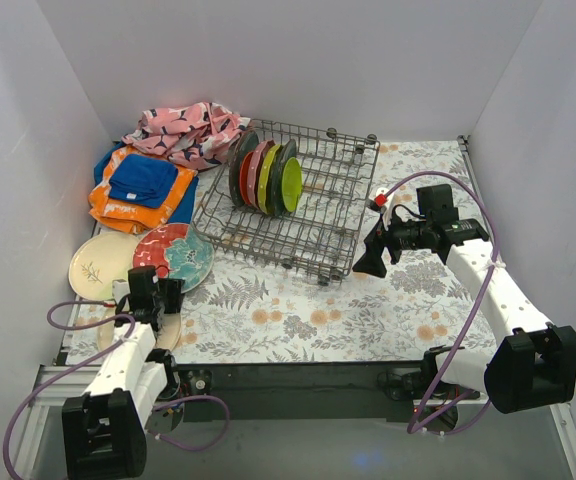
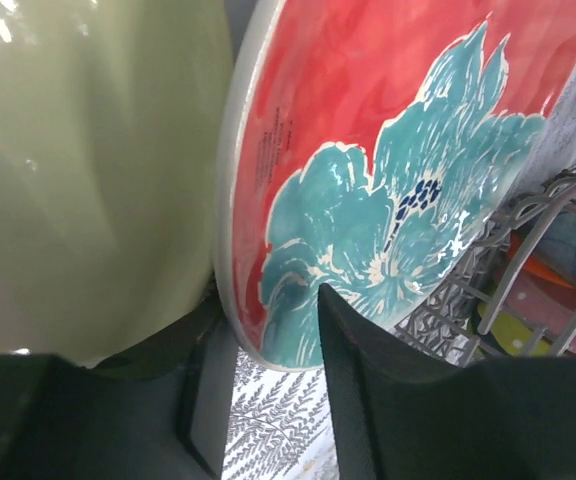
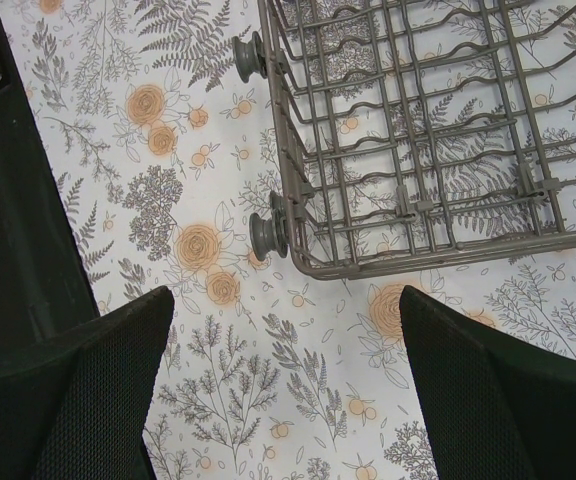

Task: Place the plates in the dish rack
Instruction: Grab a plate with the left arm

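The red plate with the teal flower [image 1: 173, 255] lies flat near the desk's left edge, right against a cream sprig plate [image 1: 96, 265]. The left gripper [image 1: 156, 283] is at its near rim, fingers apart, pinching nothing. The dark wire dish rack [image 1: 298, 205] sits mid-back with a row of plates [image 1: 265, 177] standing on edge, and the right gripper [image 1: 371, 262] hangs wide open by its near right corner.

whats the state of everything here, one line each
left pincer, astride the red flower plate rim, grip unclear
right pincer, open, empty
dish rack, part loaded
racked plates, upright between tines
red flower plate, not racked
cream plate, flat on table, not racked
pink cloth, crumpled
blue cloth, folded
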You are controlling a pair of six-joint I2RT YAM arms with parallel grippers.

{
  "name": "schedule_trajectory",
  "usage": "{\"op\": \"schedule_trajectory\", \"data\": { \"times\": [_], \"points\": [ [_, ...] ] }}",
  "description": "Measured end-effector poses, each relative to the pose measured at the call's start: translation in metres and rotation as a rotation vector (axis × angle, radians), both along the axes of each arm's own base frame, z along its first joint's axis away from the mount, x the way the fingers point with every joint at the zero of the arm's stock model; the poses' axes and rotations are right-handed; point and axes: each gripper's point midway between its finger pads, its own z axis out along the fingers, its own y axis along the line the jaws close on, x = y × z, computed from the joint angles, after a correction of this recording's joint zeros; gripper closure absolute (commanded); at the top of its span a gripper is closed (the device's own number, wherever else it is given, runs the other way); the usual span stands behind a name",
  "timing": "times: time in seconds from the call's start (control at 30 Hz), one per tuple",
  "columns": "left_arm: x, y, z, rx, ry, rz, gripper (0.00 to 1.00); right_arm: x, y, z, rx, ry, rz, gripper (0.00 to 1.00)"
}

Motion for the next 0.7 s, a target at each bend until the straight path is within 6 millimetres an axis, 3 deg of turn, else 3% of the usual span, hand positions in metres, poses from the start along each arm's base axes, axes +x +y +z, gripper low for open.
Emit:
{"op": "schedule_trajectory", "data": {
  "times": [0.2, 0.33, 0.7],
  "points": [
    [-0.001, 0.005, 0.001, 0.003, -0.019, 0.034, 0.84, 0.001, 0.000, 0.003, 0.002, -0.007, 0.000, 0.02],
    [-0.004, 0.007, 0.006, 0.011, -0.031, 0.040, 0.99, 0.001, 0.000, 0.003, 0.001, -0.005, 0.000, 0.01],
    [-0.019, 0.017, 0.034, 0.065, -0.030, 0.079, 1.00, 0.000, 0.000, 0.003, 0.002, -0.003, 0.001, 0.02]
  ]
}}
